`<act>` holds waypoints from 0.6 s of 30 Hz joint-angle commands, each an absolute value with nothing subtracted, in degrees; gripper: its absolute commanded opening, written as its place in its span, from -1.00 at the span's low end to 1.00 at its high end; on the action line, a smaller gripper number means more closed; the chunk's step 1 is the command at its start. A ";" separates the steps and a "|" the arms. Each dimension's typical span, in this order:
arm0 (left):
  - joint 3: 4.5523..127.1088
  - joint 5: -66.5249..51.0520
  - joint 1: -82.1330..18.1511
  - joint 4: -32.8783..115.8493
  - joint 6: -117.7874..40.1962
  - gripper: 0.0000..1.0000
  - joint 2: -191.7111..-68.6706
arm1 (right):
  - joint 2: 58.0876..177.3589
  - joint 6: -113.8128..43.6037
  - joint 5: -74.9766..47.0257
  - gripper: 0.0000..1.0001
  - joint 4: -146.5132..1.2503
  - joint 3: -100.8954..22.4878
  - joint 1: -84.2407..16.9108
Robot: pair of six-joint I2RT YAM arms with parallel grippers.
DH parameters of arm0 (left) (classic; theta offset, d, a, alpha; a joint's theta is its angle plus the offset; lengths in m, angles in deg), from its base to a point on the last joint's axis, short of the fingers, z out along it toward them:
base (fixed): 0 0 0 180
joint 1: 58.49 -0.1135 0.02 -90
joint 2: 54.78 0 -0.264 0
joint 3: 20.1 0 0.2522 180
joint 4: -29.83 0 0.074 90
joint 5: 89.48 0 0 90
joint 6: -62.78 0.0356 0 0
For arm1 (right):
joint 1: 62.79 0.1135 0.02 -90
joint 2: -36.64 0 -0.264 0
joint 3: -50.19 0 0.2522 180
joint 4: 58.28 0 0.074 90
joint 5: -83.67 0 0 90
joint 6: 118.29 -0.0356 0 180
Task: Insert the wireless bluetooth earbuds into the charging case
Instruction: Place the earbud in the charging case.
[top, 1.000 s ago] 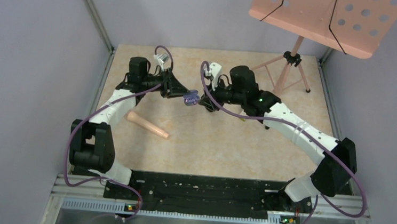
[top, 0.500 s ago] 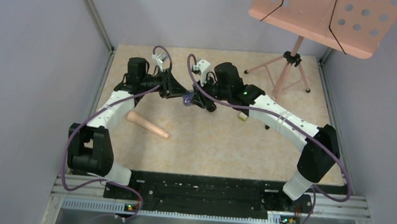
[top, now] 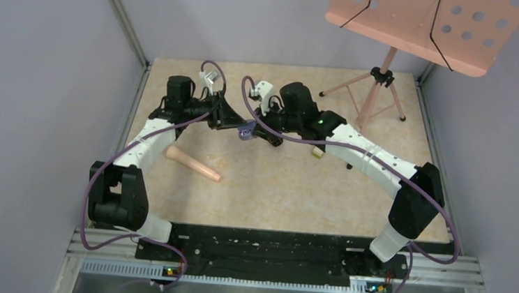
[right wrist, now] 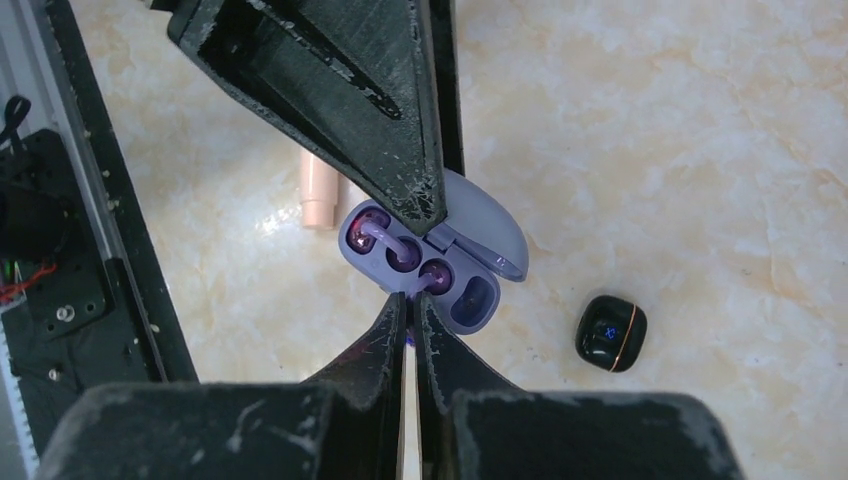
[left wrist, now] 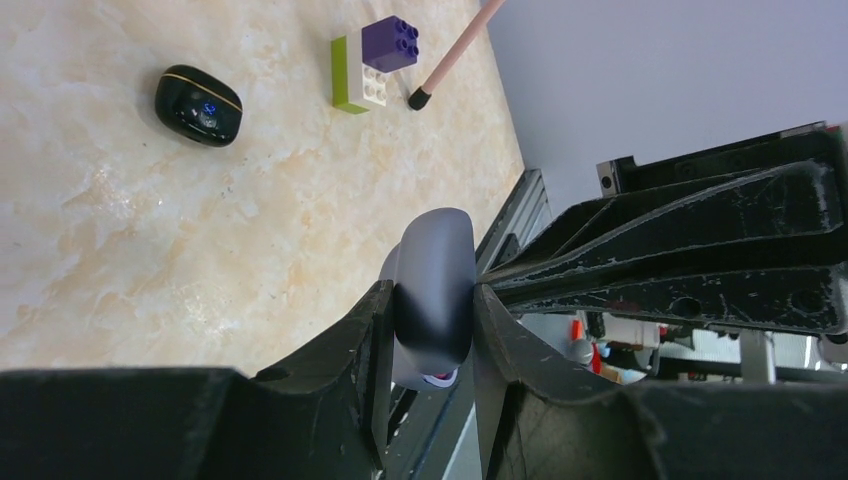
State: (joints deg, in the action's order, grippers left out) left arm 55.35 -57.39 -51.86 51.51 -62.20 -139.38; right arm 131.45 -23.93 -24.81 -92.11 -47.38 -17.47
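Observation:
My left gripper [left wrist: 432, 300] is shut on the purple charging case [left wrist: 433, 285] and holds it above the table, lid open. In the right wrist view the case [right wrist: 470, 300] shows one pale purple earbud [right wrist: 373, 235] seated in its left slot. My right gripper [right wrist: 410, 298] is shut on a second pale purple earbud [right wrist: 430, 277], whose end sits at the case's middle socket. The far right slot is empty. In the top view the two grippers meet at the case [top: 247, 129] in mid-table. No black buds show.
A glossy black pod with a gold line [right wrist: 611, 332] lies on the table, also in the left wrist view [left wrist: 198, 104]. A purple-and-yellow block [left wrist: 370, 65] lies beyond it. A peach cone [top: 194, 164] lies front left. A peach music stand [top: 380, 86] stands back right.
My right arm has swung left and brought its gripper up against the case held by the left gripper. The left arm has stayed nearly still.

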 commanded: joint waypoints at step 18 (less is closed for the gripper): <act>55.82 -72.40 -50.49 50.84 -54.47 -1.00 -137.58 | 130.70 5.59 -50.58 -1.00 -102.22 -54.99 -19.36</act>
